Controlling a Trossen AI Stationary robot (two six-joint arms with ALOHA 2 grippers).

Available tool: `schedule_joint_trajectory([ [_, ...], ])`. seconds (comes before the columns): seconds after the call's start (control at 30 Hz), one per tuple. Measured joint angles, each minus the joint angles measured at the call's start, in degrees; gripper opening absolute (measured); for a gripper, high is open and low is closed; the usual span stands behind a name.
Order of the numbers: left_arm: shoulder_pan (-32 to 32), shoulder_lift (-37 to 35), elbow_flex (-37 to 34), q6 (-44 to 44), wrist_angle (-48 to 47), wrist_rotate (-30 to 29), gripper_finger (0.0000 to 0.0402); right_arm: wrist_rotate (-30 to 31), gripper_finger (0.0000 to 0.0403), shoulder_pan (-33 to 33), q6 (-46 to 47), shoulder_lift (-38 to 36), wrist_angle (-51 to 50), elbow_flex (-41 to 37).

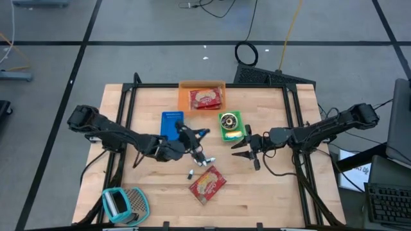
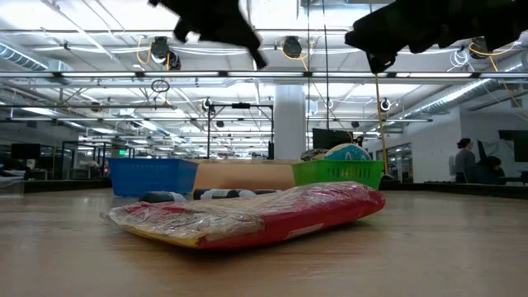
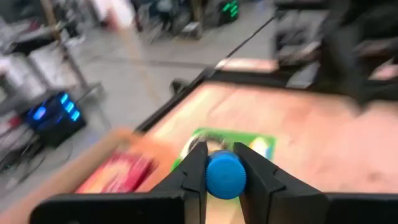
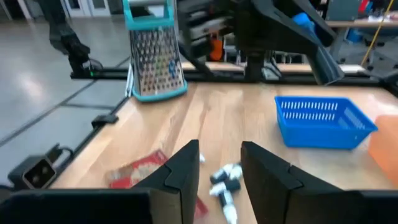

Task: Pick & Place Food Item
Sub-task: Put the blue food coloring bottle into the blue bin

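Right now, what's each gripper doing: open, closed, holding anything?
Left gripper: closed on a blue-capped item, above mid-table.
Right gripper: open, holding nothing, near the green basket.

Three baskets, blue [image 1: 171,123], orange [image 1: 202,96] and green [image 1: 230,124], are crowding the table's [image 1: 282,192] far middle. Small bottles [image 1: 201,160] and a red packet [image 1: 207,184] are blocking the centre, leaving bare wood lying open along the near right side.

A red snack pack [image 1: 207,184] wrapped in clear film lies flat near the tabletop's front edge, turned at a slant. A second red pack [image 1: 205,99] lies in the orange tray [image 1: 184,97] at the back. A blue-capped item [image 3: 224,175] sits clamped between the left tool's [image 3: 224,171] fingers.
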Motion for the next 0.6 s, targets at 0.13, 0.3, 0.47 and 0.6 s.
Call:
schedule_joint_trajectory([
  [0.13, 0.75, -3.21, -6.43, -9.42, -2.77, -4.65, 0.0059, 0.02, 0.0105, 0.0, 0.01, -2.6, -3.81, 0.02],
  [0.3, 2.55, -8.3, -17.16, -23.88, -2.67, -8.25, 0.0062, 0.04, 0.0104, 0.0, 0.03, -4.67, -5.13, -0.55],
  [0.47, 3.85, -11.43, -25.74, -38.12, -2.74, -10.16, 0.0063, 0.35, 0.01, -0.02, 0.01, -5.41, -5.14, -1.49],
  [0.6, 4.86, -11.43, -29.27, -44.94, -2.93, -9.84, 0.0064, 0.38, 0.01, -0.02, 0.01, -5.39, -4.27, -1.49],
])
